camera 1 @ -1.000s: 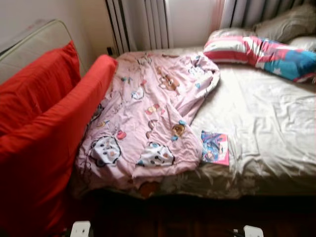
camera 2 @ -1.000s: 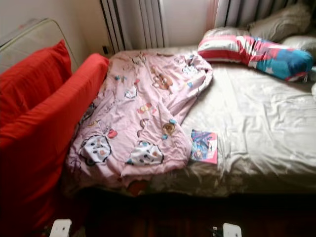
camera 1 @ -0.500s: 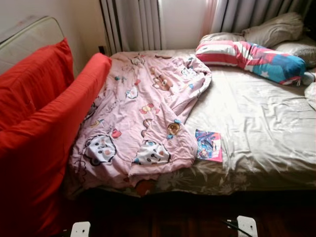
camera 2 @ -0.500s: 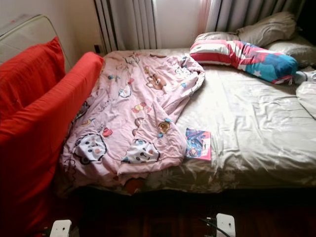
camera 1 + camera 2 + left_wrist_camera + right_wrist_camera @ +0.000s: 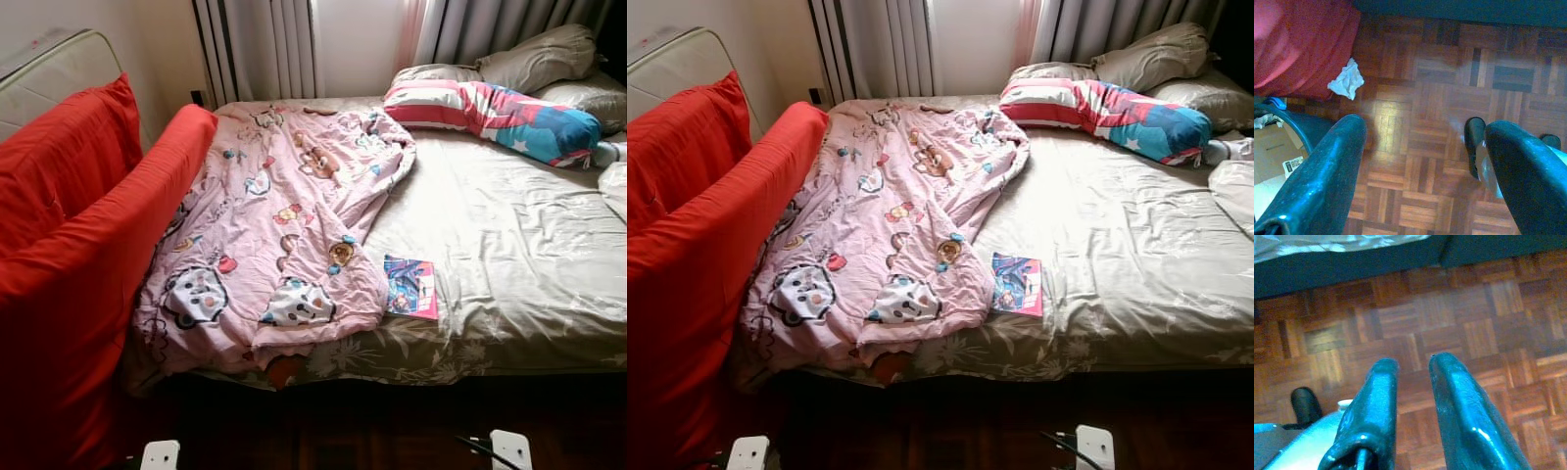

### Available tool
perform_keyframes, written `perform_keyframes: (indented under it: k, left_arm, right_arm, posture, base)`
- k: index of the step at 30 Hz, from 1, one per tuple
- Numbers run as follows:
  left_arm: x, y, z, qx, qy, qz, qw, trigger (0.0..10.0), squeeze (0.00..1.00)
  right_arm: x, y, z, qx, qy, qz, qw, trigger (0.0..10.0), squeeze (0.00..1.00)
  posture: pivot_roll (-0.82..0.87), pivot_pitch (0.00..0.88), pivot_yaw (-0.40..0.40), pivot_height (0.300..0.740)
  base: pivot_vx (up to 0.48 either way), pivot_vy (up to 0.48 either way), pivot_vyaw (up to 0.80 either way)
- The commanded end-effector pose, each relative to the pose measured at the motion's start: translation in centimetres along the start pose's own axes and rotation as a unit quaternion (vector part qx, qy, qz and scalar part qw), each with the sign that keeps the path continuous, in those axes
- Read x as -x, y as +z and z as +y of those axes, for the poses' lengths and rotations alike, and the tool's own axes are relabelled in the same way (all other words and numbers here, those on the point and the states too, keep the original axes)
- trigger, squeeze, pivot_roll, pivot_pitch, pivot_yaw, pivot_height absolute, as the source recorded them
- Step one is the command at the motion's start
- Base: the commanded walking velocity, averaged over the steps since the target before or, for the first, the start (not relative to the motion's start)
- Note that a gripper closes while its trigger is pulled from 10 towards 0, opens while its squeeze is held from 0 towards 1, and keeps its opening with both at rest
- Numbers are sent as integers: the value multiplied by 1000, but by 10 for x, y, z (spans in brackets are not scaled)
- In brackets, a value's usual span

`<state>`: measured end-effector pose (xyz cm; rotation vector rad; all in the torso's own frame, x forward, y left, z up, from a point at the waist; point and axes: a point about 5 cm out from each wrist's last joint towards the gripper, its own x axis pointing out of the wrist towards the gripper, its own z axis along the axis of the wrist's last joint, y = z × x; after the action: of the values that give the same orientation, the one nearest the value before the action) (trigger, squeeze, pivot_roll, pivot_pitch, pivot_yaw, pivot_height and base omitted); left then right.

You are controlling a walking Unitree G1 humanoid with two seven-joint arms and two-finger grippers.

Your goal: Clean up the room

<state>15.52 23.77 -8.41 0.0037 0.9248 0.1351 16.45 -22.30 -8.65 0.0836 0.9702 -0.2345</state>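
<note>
A rumpled pink cartoon-print blanket (image 5: 284, 225) lies over the left half of the bed (image 5: 509, 245). Beside its lower corner, a colourful book (image 5: 411, 288) rests flat on the beige sheet. A striped red, white and blue pillow (image 5: 490, 108) lies at the head. In the left wrist view, a crumpled white tissue (image 5: 1347, 81) lies on the parquet floor by red fabric. My left gripper (image 5: 1425, 127) hangs open above the floor, holding nothing. The fingers of my right gripper (image 5: 1413, 363) stand close together over bare parquet, with nothing between them.
A red sofa (image 5: 78, 255) with a big red cushion stands against the bed's left side. Grey pillows (image 5: 534, 59) and curtains (image 5: 265, 44) are at the back. A dark bin (image 5: 1300, 128) and a cardboard box (image 5: 1273, 152) sit near the tissue.
The head camera has shifted a little and the picture has sharpened. Blanket, book and pillows lie where they were.
</note>
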Motion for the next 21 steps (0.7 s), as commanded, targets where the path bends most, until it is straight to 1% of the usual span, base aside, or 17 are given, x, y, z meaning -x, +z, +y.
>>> perform_keyframes:
  k: [1,3,9,16,21]
  left_arm:
    - [1,-3,0,7,2,6,1000,10000,0]
    - [1,-3,1,7,2,6,1000,10000,0]
    - [1,-3,0,7,2,5,1000,10000,0]
    - [1,-3,0,7,2,4,1000,10000,0]
    - [0,-2,-1,6,0,4,1000,10000,0]
  right_arm:
    - [-1,2,5,3,2,0,1000,10000,0]
    - [-1,2,7,4,1,-1,1000,10000,0]
    - [-1,2,9,-7,-4,-2,1000,10000,0]
    - [-1,4,9,-7,-6,-1,1000,10000,0]
    - [-1,2,8,-4,-8,0,1000,10000,0]
  posture:
    - [-32,0,39,740]
    - [-32,0,39,740]
    - [-27,0,38,740]
    - [-24,0,35,740]
    - [-22,0,32,740]
  base:
    - [259,0,0]
    - [262,0,0]
    - [265,0,0]
    - [304,0,-665]
    - [255,0,0]
